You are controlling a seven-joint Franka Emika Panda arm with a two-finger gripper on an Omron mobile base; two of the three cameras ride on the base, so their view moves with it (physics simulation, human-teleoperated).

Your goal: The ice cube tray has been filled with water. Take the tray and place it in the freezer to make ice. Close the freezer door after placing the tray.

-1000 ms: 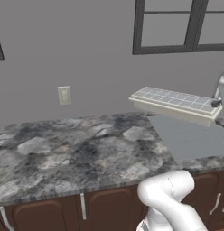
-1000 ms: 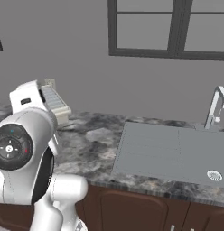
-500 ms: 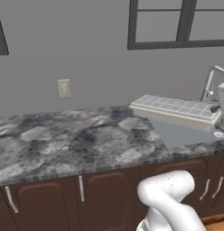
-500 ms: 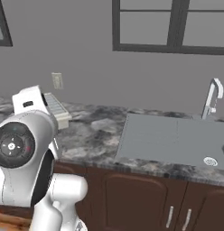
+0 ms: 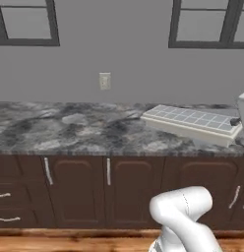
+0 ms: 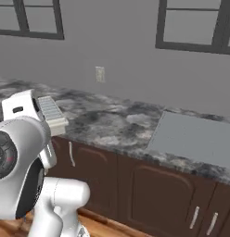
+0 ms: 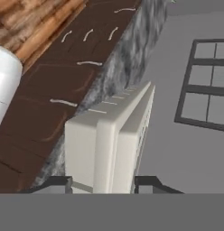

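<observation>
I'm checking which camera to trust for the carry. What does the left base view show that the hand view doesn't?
Left base view alone: the ice cube tray's gridded top, held level above the counter, plus a wall outlet. Hand view alone: the end effector shut on the tray's end. Both: tray, marbled counter, dark cabinets, windows.

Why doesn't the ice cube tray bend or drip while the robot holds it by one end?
The ice cube tray probably is stiff plastic: it juts out straight over the counter, with no sag, though the gripper pinches just one short end. It likely isn't heavy. Its cells are open on top, so tilting could spill the water; it looks roughly level.
</observation>
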